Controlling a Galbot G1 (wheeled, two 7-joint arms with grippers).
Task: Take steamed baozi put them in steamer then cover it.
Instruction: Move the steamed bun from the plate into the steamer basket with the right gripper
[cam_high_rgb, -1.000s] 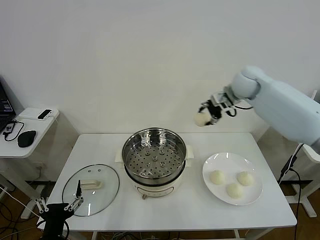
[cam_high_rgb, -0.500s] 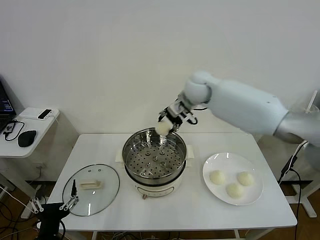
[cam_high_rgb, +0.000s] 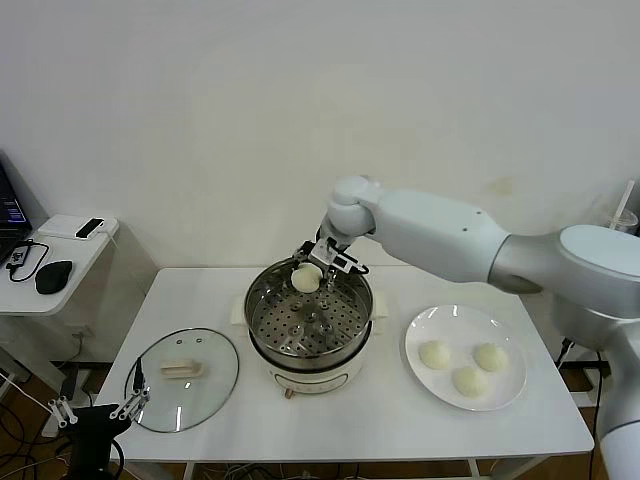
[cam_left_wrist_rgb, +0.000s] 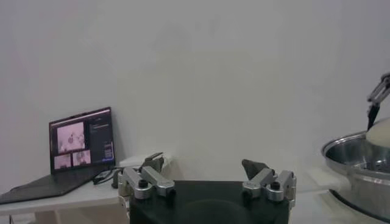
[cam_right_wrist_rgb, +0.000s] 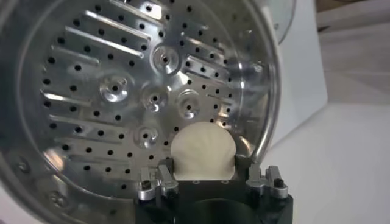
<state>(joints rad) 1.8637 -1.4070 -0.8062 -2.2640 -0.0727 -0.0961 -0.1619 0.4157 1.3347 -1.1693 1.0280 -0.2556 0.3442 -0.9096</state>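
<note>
My right gripper (cam_high_rgb: 310, 271) is shut on one steamed baozi (cam_high_rgb: 305, 279), holding it over the far part of the steamer (cam_high_rgb: 254, 303), just above the rim. In the right wrist view the off-white bun (cam_right_wrist_rgb: 202, 148) fills the space between the fingers (cam_right_wrist_rgb: 166, 177) of that gripper (cam_right_wrist_rgb: 202, 165), above the perforated tray (cam_right_wrist_rgb: 109, 85). Three more baozi (cam_high_rgb: 469, 380) lie on the white plate (cam_high_rgb: 415, 335) to the right. The glass cover (cam_high_rgb: 205, 398) lies flat on the table to the left of the pot. My left gripper (cam_high_rgb: 97, 407) is open and empty, raised near the table's front left corner.
A low side table (cam_high_rgb: 70, 262) at the far left carries a mouse (cam_high_rgb: 53, 276) and a laptop (cam_left_wrist_rgb: 79, 143). The steamer's cream base (cam_high_rgb: 305, 380) stands mid-table. The left wrist view catches the pot's edge (cam_left_wrist_rgb: 356, 161) and the held bun (cam_left_wrist_rgb: 382, 131).
My right arm has carried the baozi leftward from high above the plate side to over the steamer, and lower. The left gripper has barely moved, still open.
</note>
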